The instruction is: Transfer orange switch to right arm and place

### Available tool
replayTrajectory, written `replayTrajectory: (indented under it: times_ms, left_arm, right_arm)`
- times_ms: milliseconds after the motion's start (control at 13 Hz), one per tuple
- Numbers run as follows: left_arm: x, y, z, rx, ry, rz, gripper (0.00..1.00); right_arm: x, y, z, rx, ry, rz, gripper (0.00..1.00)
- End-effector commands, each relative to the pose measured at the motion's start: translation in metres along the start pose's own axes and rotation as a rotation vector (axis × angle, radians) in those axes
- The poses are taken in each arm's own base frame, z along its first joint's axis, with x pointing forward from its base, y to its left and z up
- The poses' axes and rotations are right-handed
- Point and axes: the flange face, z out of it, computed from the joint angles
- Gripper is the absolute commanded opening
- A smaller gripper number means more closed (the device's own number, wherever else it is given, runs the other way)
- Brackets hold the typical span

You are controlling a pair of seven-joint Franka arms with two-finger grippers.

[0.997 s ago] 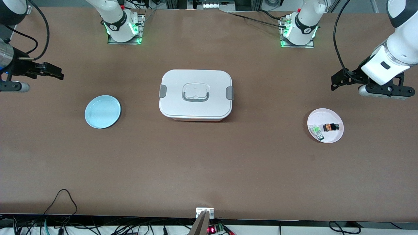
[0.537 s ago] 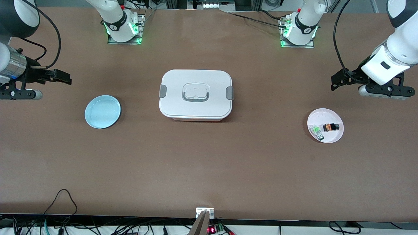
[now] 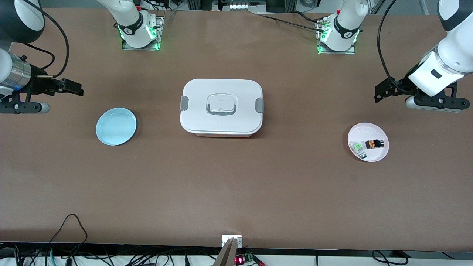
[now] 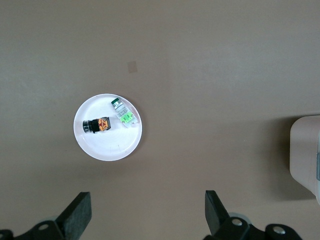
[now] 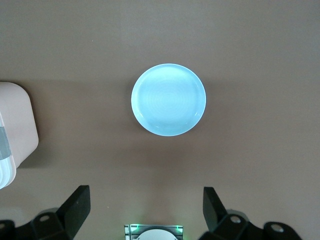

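The orange switch (image 3: 373, 143) (image 4: 97, 125), a tiny black block with an orange part, lies on a small pale pink plate (image 3: 366, 131) (image 4: 107, 150) toward the left arm's end of the table. My left gripper (image 3: 380, 94) (image 4: 147, 205) hangs open over bare table beside that plate, nothing between its fingers. My right gripper (image 3: 75, 88) (image 5: 146, 197) hovers open and empty over the table at the right arm's end, close to an empty light blue plate (image 3: 116, 126) (image 5: 168, 99).
A green-and-clear component (image 3: 357, 148) (image 4: 123, 112) lies beside the switch on the pink plate. A closed white lunch box (image 3: 221, 107) with grey latches stands mid-table between the plates. The arm bases (image 3: 138, 31) stand along the table's edge farthest from the front camera.
The right arm has swung inward over the table, bringing its gripper closer to the blue plate. The left arm, the switch and both plates have not moved.
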Motion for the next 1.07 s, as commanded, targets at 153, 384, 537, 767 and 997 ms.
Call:
replayTrajectory:
  times_ms: [153,384,537,767,997]
  left_arm:
    - [-0.0031,0.0006,-0.0082,0.026,0.005,0.004,1.0]
    - [-0.0031,0.0007,-0.0082,0.024,0.005,0.004,1.0]
    - [-0.0031,0.0007,-0.0082,0.024,0.005,0.004,1.0]
    - [-0.0033,0.0016,-0.008,0.024,0.004,0.007,1.0]
    - [-0.0032,-0.0018,-0.0081,0.024,0.004,0.005,1.0]
  right_arm:
    - [0.0018,0.0008,-0.0006,0.009,0.005,0.012,1.0]
    - [0.004,0.003,-0.0006,0.005,0.018,0.015,1.0]
    - [0.0068,0.0072,0.0029,0.005,0.015,0.023,1.0]
    - [0.008,0.0087,0.0042,0.007,0.015,0.026,1.0]
    - [0.0079,0.0087,0.0043,0.007,0.014,0.026,1.0]
